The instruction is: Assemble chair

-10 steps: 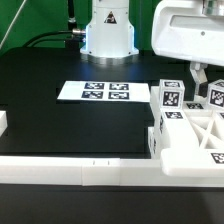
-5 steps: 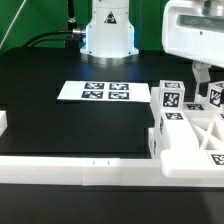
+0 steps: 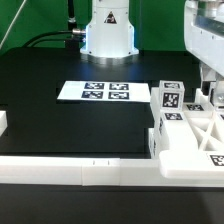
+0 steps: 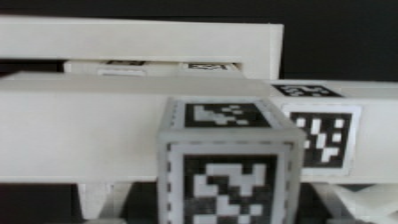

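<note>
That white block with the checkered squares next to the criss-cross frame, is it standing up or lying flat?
Standing up. In the exterior view the tagged block rises upright behind the X-braced frame, one tag facing the camera; the wrist view shows another on its top.

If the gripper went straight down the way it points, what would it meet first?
Most likely the X-braced frame. The gripper is mostly cropped, so depth is uncertain.

The exterior view looks from the tabletop's (image 3: 60,125) front edge toward the robot base at the far edge, slightly downward. The wrist view sits very close to the tagged chair pieces (image 4: 222,170), also visible at the exterior view's right (image 3: 190,135).
</note>
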Tool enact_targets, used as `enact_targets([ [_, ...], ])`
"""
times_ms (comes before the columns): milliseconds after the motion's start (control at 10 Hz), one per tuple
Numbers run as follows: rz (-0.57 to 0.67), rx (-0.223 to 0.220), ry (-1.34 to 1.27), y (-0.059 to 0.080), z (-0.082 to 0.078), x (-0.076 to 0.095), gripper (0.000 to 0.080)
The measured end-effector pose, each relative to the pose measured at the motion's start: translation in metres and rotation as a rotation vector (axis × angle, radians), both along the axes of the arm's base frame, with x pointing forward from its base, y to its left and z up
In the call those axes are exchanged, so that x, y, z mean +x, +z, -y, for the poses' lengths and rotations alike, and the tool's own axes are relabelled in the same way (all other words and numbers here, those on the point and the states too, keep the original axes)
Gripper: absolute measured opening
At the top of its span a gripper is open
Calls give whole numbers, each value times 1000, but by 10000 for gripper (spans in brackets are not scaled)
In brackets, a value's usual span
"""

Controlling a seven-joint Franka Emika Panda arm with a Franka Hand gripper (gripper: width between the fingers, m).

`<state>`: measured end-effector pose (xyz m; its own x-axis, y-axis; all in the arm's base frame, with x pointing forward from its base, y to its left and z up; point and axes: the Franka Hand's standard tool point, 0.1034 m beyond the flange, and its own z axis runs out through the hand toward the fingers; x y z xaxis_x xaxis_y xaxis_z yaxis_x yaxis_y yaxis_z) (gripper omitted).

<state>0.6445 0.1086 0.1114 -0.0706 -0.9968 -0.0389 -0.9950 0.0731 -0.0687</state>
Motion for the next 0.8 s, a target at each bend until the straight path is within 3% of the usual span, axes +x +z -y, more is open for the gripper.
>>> enact_targets([
  [300, -12, 15, -210, 2, -2, 1, 285],
  [700, -12, 31, -218, 1, -3, 1, 285],
  [800, -10, 28, -172, 1, -2, 1, 443],
])
